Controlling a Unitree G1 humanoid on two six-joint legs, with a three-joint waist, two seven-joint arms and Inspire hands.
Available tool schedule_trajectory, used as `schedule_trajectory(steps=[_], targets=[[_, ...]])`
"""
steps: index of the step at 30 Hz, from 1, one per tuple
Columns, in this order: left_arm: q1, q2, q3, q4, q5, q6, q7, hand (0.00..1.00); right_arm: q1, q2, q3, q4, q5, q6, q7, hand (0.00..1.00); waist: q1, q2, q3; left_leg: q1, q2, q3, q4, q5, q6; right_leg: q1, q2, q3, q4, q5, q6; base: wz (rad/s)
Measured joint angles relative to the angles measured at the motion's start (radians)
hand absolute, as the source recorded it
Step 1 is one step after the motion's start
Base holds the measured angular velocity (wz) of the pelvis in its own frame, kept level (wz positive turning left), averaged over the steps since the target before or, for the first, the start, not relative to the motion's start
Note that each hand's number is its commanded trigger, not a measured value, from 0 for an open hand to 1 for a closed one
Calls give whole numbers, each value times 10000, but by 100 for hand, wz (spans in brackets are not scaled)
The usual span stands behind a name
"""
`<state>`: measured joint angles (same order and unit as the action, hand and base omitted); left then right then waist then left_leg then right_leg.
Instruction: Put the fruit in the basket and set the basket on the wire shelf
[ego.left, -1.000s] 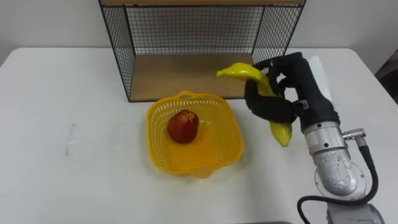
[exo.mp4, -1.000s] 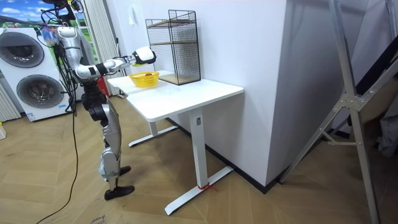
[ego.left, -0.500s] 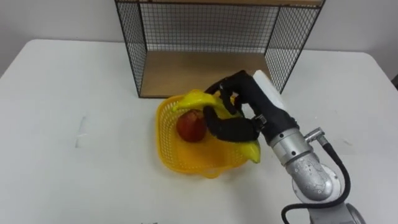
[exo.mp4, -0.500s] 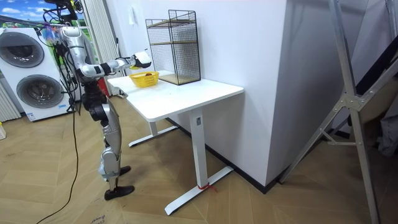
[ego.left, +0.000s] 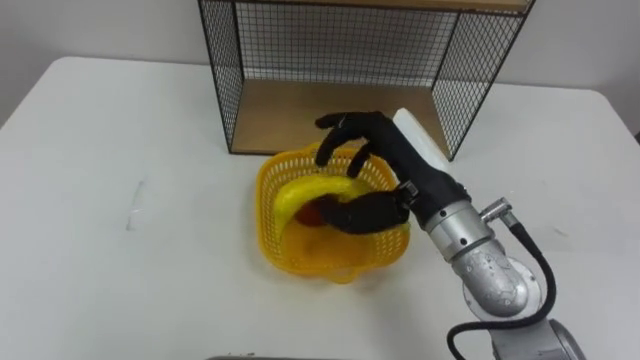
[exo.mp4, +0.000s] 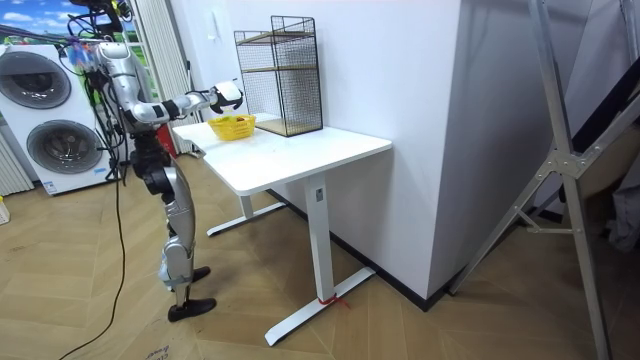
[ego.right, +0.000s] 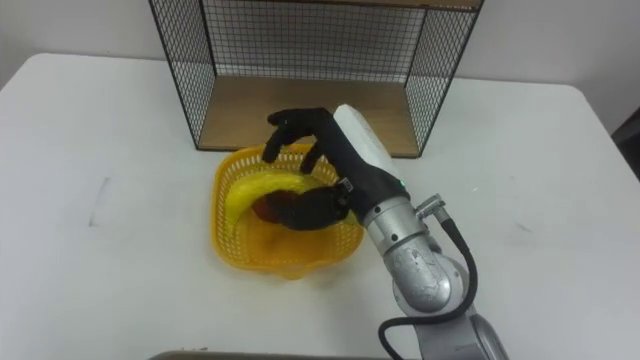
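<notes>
Right hand (ego.left: 378, 162): coming in from the lower right and hovering over the yellow basket (ego.left: 272, 238). Its fingers are arching loosely above the fruit with a gap under them. Its thumb is reaching across the middle of the basket, over the apple. The hand is gripping nothing.
Banana (ego.left: 305, 190): lying curved inside the basket, its left end pointing at the near-left wall. Its right end is running under the thumb and is hidden there.
Apple (ego.left: 313, 213): sitting in the basket beneath the banana. It is showing as a small red patch between the banana and the thumb; the rest is covered.
Basket: standing on the white worktop (ego.left: 120, 270), just in front of the wire shelf (ego.left: 224, 80) and not on it. Its far rim is sitting close to the shelf's front edge; whether they are touching is hard to tell. The hand is hiding part of the right rim.
Wire shelf: black mesh sides and back around a wooden board (ego.left: 285, 112). Its top is being cut off by the upper edge.
Worktop: carrying a faint scuff mark (ego.left: 133, 200) well left of the basket.
Room view: the robot is standing at the worktop's end on the room view's left, 1 arm stretching out to the basket (exo.mp4: 232, 126). 2 washing machines (exo.mp4: 45, 120) are standing behind it. At this range the fruit is blurring into the basket.
</notes>
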<state>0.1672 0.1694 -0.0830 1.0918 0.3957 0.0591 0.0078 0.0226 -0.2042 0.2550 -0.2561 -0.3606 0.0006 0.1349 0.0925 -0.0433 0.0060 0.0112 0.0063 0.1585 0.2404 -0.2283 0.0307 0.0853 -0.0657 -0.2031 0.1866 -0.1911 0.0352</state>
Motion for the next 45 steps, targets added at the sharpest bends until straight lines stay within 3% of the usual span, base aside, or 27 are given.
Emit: schedule_trajectory(steps=[19, 27, 30, 34, 36, 39, 41, 42, 45], targets=[[10, -21, 5, -30, -11, 11, 22, 0, 209, 3, 16, 177, 75, 17, 0, 0, -36, 12, 5, -15, -5, -14, 27, -2, -1, -5, 3, 28, -3, 0, 0, 0], [386, -28, 163, -227, -488, -10, 128, 0, 431, -73, -252, 232, 1115, 17, -2, 0, -133, 43, 12, 2, -11, -40, 52, -2, -1, 35, -7, -24, -3, 0, 0, 0], [622, -88, 820, -396, -862, -96, 317, 0, 458, -5, -837, 228, 1994, 17, -10, 0, -181, 48, 3, -1, -13, -67, 60, -2, -1, 29, -5, -30, 0, 0, 0, 0], [937, -142, 1885, -5, -2891, -375, 735, 0, 574, 87, -1806, 132, 2839, 11, -217, 0, -199, 151, -34, 128, -16, -66, 56, -2, 0, 136, -6, -36, -19, 0, 0, 0], [1282, -152, 2483, -18, -3481, -437, 1034, 0, 810, 77, -2236, 64, 3104, -1, -553, 0, -171, 222, -83, 223, -20, -91, -5, -2, -1, 250, -5, -50, -17, 0, 1, 2], [1590, -189, 3725, 61, -4645, -620, 1831, 0, 1071, 91, -2832, 55, 3227, -91, -1195, 0, -76, 460, -70, 391, -2, -56, -70, -5, 1, 358, -13, -4, -22, 0, 1, -2], [1623, -188, 4788, -374, -5348, -674, 2913, 0, 1189, 46, -3083, 54, 3556, -93, -1670, 0, -54, 615, -84, 443, 13, -90, -129, 9, 5, 384, -26, -44, -32, -1, 1, 0], [1700, -184, 5000, -551, -5477, -729, 3238, 0, 1219, 44, -3113, 55, 3663, -95, -1812, 0, -48, 690, -62, 446, 13, -100, -151, 23, 6, 384, -27, -40, -33, -1, 1, 4], [1819, -177, 6239, -2142, -6017, -1106, 5355, 0, 1634, -128, -3210, -4, 4425, -101, -2623, 0, 291, 751, -142, 527, 20, -103, -208, 61, -13, 395, -29, -24, -32, -4, 5, -1]])
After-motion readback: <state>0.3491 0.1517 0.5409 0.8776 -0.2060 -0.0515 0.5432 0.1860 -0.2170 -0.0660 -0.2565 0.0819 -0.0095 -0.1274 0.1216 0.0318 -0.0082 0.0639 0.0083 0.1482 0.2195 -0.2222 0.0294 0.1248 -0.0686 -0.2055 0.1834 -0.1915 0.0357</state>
